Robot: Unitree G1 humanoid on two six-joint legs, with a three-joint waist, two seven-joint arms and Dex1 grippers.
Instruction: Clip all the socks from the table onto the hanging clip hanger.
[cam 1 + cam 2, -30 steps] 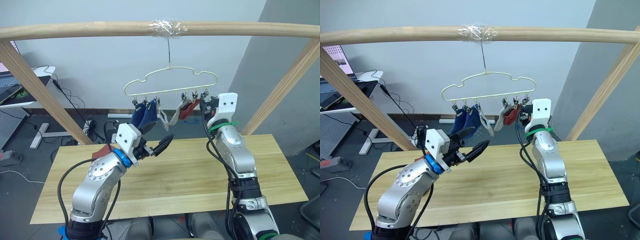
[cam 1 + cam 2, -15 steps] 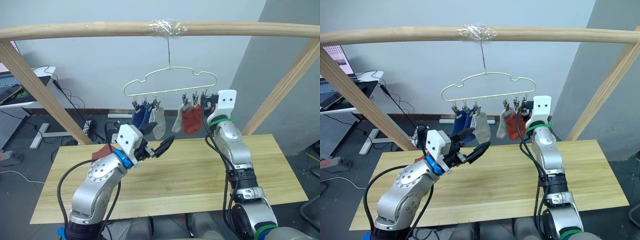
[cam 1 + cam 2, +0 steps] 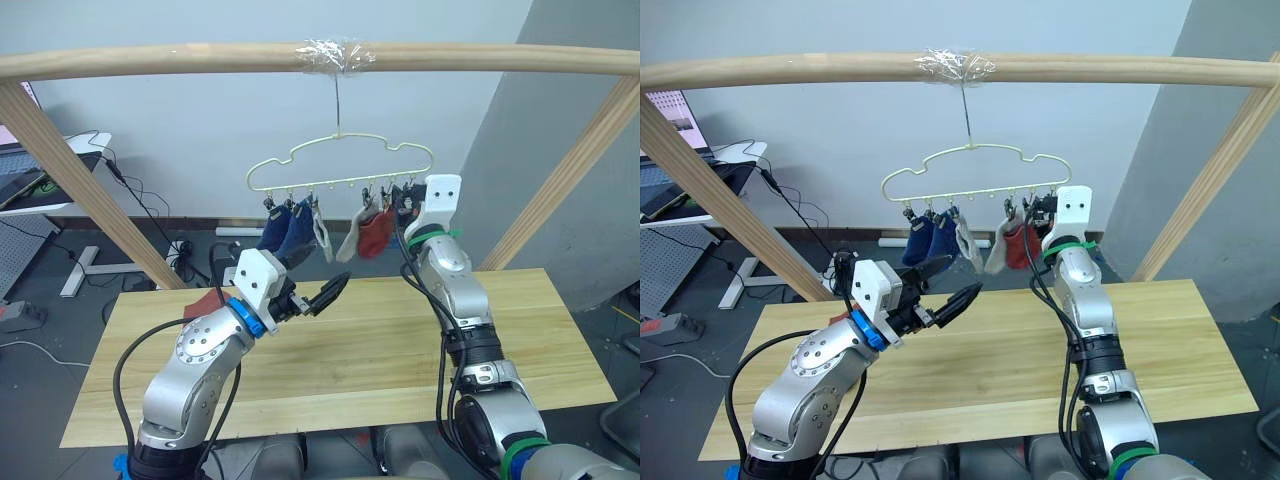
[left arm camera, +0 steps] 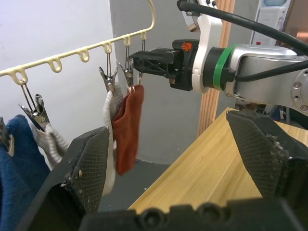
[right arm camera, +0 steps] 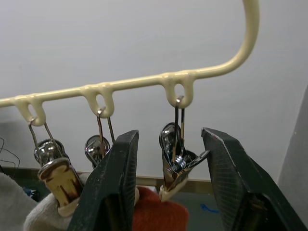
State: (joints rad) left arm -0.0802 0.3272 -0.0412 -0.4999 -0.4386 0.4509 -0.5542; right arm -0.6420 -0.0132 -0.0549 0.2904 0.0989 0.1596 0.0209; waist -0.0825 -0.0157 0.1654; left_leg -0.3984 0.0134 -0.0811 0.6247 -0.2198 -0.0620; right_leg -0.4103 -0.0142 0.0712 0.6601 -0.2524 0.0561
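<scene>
The pale clip hanger point(image 3: 340, 165) hangs from the pole by its hook. Two blue socks point(image 3: 287, 228), two light grey socks point(image 3: 325, 236) and one rust-red sock point(image 3: 376, 234) are clipped to it and hang slightly tilted. Another rust-red sock point(image 3: 203, 302) lies on the table point(image 3: 390, 350), partly hidden behind my left arm. My right gripper point(image 5: 168, 183) is open, its fingers on either side of the end clip point(image 5: 175, 161), just above the hanging red sock. My left gripper point(image 3: 320, 292) is open and holds nothing, above the table and in front of the blue socks.
A thick wooden pole frame point(image 3: 150, 60) spans the top, with slanted legs on both sides of the table. A white desk point(image 3: 45, 190) with equipment and floor cables stands at the far left. A grey wall panel point(image 3: 560, 120) rises behind on the right.
My right gripper has moved leftward to straddle the end clip. The hanger and socks have swung. My left gripper has barely moved.
</scene>
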